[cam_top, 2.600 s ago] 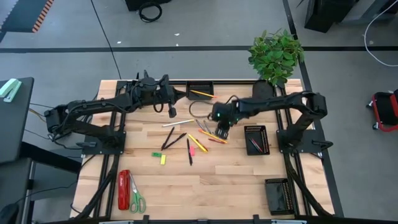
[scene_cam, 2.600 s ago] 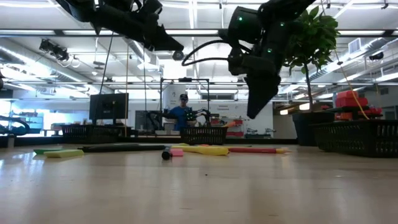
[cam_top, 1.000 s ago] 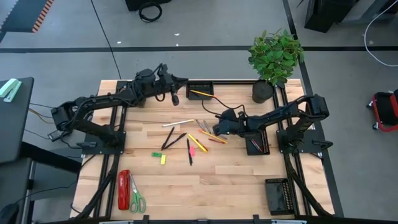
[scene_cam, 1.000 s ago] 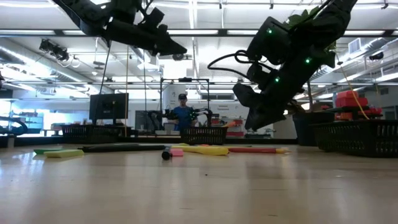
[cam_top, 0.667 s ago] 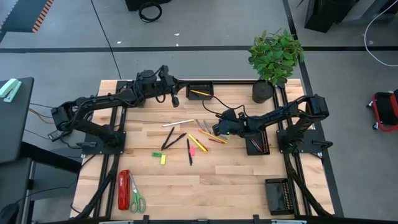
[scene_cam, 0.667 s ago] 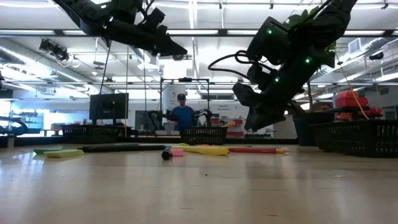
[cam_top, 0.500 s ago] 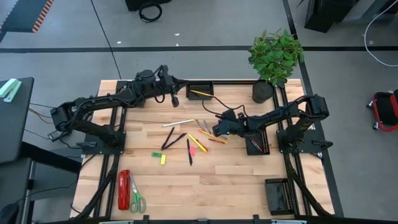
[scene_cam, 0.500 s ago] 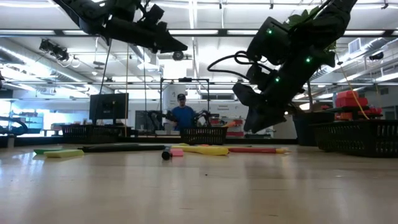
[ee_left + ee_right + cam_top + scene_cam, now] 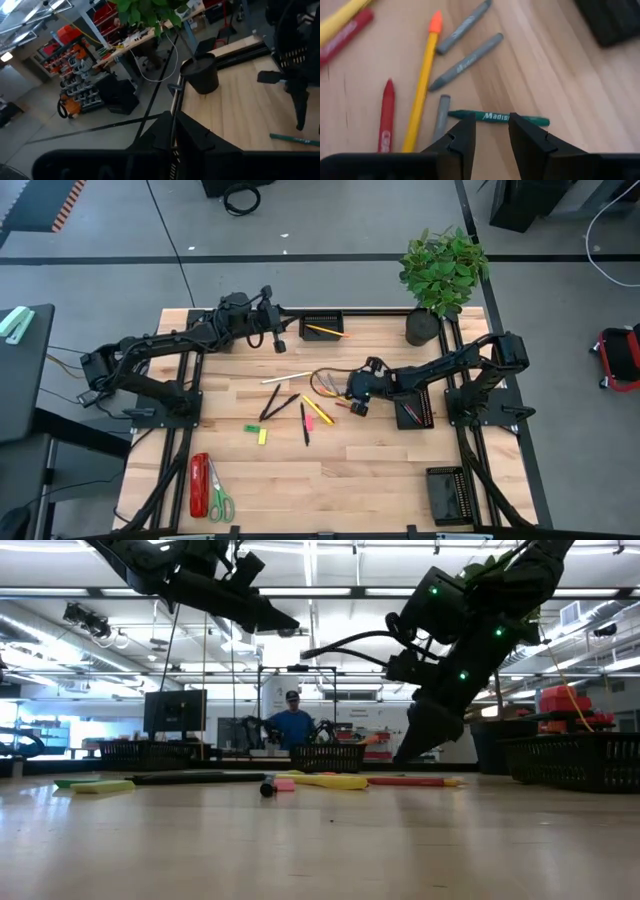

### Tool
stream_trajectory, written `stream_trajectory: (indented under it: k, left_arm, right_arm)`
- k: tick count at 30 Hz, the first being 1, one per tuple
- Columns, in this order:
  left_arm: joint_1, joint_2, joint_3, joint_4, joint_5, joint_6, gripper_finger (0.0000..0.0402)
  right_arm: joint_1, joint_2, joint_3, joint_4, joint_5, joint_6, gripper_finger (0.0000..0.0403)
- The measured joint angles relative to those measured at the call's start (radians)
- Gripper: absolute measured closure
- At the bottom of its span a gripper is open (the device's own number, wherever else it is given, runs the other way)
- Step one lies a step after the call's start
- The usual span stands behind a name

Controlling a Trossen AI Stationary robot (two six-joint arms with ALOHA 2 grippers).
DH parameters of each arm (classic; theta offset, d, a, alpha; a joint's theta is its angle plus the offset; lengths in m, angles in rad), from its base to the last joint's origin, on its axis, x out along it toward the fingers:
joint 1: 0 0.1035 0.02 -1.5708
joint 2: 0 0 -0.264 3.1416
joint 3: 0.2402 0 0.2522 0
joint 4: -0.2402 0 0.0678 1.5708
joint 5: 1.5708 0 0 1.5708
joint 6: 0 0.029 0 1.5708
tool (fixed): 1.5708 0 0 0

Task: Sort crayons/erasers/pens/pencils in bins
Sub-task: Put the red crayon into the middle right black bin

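My right gripper (image 9: 358, 408) (image 9: 489, 131) is open and slants down over the scattered sticks at mid-table. Its fingers stand on either side of a green stick (image 9: 525, 119) (image 9: 294, 138) without touching it. Around it lie grey crayons (image 9: 465, 62), a yellow pencil (image 9: 422, 85) and a red crayon (image 9: 386, 117). Pens (image 9: 270, 402), a white pen (image 9: 285, 377) and small erasers (image 9: 262, 436) lie farther left. My left gripper (image 9: 279, 342) (image 9: 290, 625) is shut and hangs high beside the far bin (image 9: 322, 323), which holds a yellow pencil. I see nothing between its fingers.
One bin (image 9: 412, 402) stands right of the sticks and another (image 9: 446, 495) at the near right corner. A potted plant (image 9: 423, 327) stands at the far right. A red stapler (image 9: 199, 485) and scissors (image 9: 220, 500) lie at the near left. A person stands beyond the table (image 9: 292, 720).
My right gripper has stayed over the sticks but rolled its wrist about, so its fingers now point less steeply down. Its cable has swung out toward the table's left. My left gripper has rolled a little in place beside the far bin.
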State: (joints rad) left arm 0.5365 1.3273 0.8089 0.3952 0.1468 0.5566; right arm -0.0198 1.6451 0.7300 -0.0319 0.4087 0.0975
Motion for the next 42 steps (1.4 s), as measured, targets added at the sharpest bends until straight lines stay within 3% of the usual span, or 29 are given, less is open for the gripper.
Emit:
stream_trajectory:
  k: [4, 7, 14, 21, 25, 32, 38, 42]
  left_arm:
    - [0.0, 0.0, 0.0, -0.007, -0.011, -0.003, 0.0371]
    - [0.0, 0.0, 0.0, -0.039, -0.032, -0.025, 0.0369]
    - [0.0, -0.007, 0.0, -0.156, -0.123, -0.026, 0.0374]
    - [-0.003, -0.064, 0.0, -0.232, -0.136, -0.028, 0.0385]
    - [-0.008, -0.083, 0.0, -0.242, -0.13, -0.057, 0.0384]
    - [-0.031, -0.085, 0.0, -0.243, -0.075, -0.096, 0.0387]
    - [-0.064, -0.085, 0.0, -0.245, -0.072, -0.104, 0.0389]
    - [-0.077, -0.085, 0.0, -0.238, -0.072, -0.103, 0.038]
  right_arm:
    - [-0.02, 0.0, 0.014, -0.002, -0.025, -0.158, 0.0281]
    - [-0.056, 0.0, 0.02, 0.015, -0.079, -0.175, 0.0281]
    - [-0.106, 0.0, -0.002, 0.13, -0.183, -0.016, 0.0281]
    - [0.017, 0.0, -0.002, 0.164, -0.173, 0.148, 0.0281]
    - [0.126, 0.0, -0.002, 0.162, -0.108, 0.206, 0.0281]
    - [0.264, -0.002, -0.101, 0.249, 0.188, 0.285, 0.0284]
    - [0.279, -0.001, -0.281, 0.601, 0.213, 0.321, 0.03]
    - [0.278, -0.001, -0.28, 0.622, 0.195, 0.295, 0.0308]
